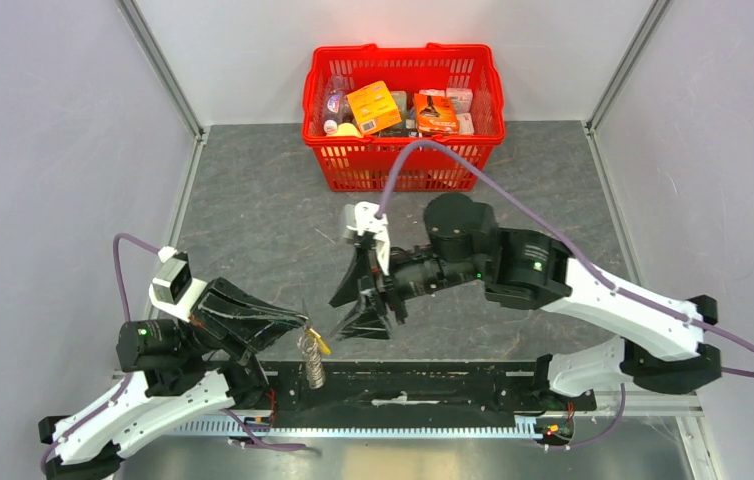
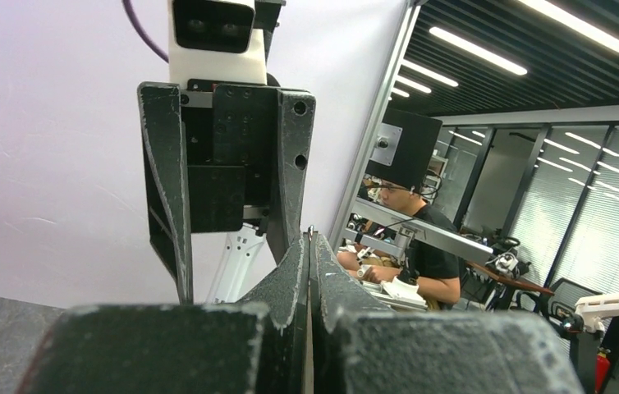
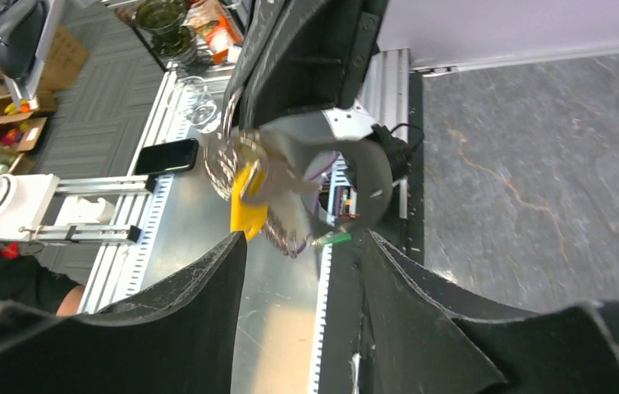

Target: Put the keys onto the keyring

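Observation:
My left gripper (image 1: pixel 301 324) is shut on the keyring; a thin metal edge shows between its closed tips in the left wrist view (image 2: pixel 309 236). The grey-beige strap (image 1: pixel 310 364) hangs below it, with the yellow-orange key (image 1: pixel 322 343) beside it. In the right wrist view the metal ring (image 3: pixel 226 160), the yellow-orange key (image 3: pixel 249 203) and the strap loop (image 3: pixel 355 160) hang just beyond my open, empty right gripper (image 3: pixel 302 246). The right gripper (image 1: pixel 351 312) faces the left one from the right, close but apart, and also shows in the left wrist view (image 2: pixel 228 271). I see no clear green key.
A red basket (image 1: pixel 403 165) full of groceries stands at the back centre. A black rail (image 1: pixel 433 385) and a metal strip run along the table's near edge. Grey walls close in both sides. A small green bit (image 3: pixel 336 239) shows near the rail wiring.

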`<state>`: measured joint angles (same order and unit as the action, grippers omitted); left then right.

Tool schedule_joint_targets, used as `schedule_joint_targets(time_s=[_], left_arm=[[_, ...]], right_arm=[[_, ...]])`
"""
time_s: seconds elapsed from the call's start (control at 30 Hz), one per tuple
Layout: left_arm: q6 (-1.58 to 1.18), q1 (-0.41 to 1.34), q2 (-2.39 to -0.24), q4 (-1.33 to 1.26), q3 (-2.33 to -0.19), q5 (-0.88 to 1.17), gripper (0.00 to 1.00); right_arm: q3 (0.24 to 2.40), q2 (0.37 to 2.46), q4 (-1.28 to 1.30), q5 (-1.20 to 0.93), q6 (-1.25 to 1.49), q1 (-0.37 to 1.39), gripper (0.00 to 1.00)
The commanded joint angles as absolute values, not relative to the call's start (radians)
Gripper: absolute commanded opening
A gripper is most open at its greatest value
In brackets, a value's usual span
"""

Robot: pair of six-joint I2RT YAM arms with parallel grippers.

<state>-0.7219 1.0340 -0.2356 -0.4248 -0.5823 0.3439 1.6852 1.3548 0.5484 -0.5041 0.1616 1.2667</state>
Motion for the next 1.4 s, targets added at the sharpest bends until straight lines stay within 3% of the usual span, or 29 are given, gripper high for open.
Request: schedule_joint_targets(time_s=[0.0,0.5,0.7,1.37], left_arm=[[-0.743,1.034,-0.248,-0.456,-0.597,0.333,0.02],[-0.715,1.034,-0.359,-0.382,-0.624,0.105,0.02],[-0.724,1.035,-0.416,-0.366,-0.628,-0.058,0.02],[-0.814,1.035,-0.558,-0.196,-0.704,-0.353,0.02]], right_arm=[[1.637,1.208,0.567,-0.392,0.130,1.253,0.62],[1.373,1.023,0.580,-0.130,0.190,1.252,0.78],[1.208,0.975,0.412,0.044,0.280,1.252,0.79],[0.941,0.976,0.034,0.162,0.260,1.252,0.87]])
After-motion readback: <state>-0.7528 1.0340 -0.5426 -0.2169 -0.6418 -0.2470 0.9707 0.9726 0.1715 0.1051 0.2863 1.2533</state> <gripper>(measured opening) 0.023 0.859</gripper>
